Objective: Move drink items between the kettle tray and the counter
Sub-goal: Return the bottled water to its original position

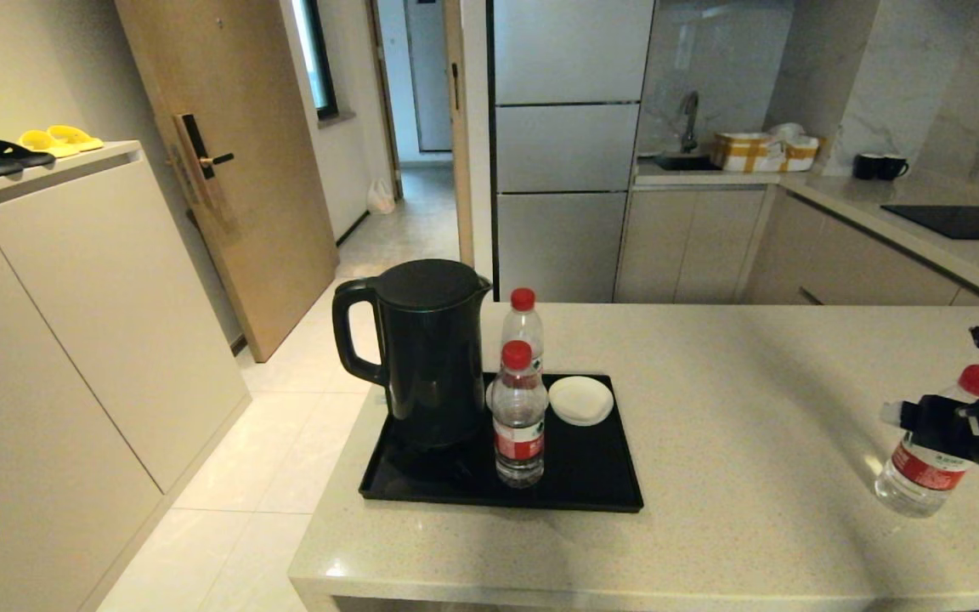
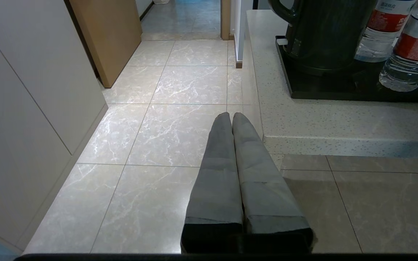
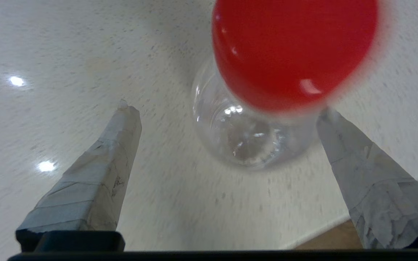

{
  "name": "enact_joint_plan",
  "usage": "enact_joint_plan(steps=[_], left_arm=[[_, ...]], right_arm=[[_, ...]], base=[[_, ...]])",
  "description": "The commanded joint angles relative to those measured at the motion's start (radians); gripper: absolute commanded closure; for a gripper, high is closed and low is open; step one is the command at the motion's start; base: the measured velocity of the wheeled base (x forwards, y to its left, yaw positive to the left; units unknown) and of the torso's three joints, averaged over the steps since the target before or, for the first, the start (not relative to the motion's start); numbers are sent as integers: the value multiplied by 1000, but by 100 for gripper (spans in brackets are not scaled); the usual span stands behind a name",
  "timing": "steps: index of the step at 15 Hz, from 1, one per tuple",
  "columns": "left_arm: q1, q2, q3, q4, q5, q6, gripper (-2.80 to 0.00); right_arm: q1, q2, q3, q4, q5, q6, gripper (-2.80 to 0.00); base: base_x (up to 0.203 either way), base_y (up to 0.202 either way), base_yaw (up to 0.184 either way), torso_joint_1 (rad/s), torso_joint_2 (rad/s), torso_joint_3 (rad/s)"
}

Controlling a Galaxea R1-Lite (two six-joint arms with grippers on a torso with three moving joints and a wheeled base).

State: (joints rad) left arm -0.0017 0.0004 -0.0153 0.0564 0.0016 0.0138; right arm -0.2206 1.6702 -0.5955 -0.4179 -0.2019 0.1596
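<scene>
A water bottle (image 1: 931, 450) stands near the right edge of the desk (image 1: 736, 476), my right tool (image 3: 227, 112) spread wide around it with one finger (image 3: 343, 141) touching. Two more bottles (image 1: 518, 425) stand on the kettle tray (image 1: 591, 476) beside the kettle (image 1: 430, 348). My left tool (image 2: 231, 119), pressed closed, hangs over the floor off the desk's left.

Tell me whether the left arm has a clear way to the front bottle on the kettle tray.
Probably yes. The left gripper, shut, sits low beyond the counter edge; the front bottle stands near the tray's front rim, nothing before it, kettle beside.
</scene>
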Motion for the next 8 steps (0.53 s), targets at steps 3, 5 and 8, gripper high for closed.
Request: enact_joint_plan(steps=[3, 5, 8], left_arm=[[0, 1, 0, 0, 0, 0, 0], [0, 1, 0, 0, 0, 0, 0], [0, 1, 0, 0, 0, 0, 0]], right_arm=[[-55, 122, -4, -105, -4, -64, -280], [-74, 157, -3, -174, -4, -96, -280], [-92, 190, 18, -270, -4, -120, 0]], base=[[0, 0, 0, 0, 0, 0], [0, 0, 0, 0, 0, 0], [0, 0, 0, 0, 0, 0]])
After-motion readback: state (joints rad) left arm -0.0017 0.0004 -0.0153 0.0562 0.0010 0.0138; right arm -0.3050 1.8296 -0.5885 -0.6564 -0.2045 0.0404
